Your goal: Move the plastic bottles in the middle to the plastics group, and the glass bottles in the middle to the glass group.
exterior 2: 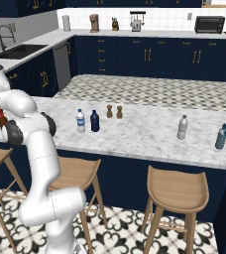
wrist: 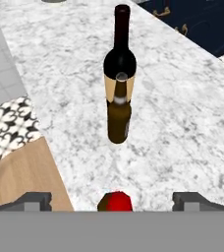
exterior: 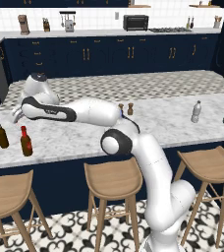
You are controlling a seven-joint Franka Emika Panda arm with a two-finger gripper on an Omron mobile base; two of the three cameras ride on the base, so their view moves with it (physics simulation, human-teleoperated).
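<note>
Nearest, we see the gripper [wrist: 112,201] with fingers spread wide, the red cap of the reddish-brown bottle [wrist: 115,202] between them, not gripped as far as we can tell. Beyond it we note the amber-brown bottle [wrist: 119,110] standing just before the wine bottle [wrist: 120,51] on the marble counter [wrist: 182,123]. Further along the counter, the water bottle [exterior 2: 81,121] and navy bottle [exterior 2: 94,121] stand side by side, then the greyish-clear bottle [exterior 2: 183,127] and teal-blue bottle [exterior 2: 221,137] near the far end.
</note>
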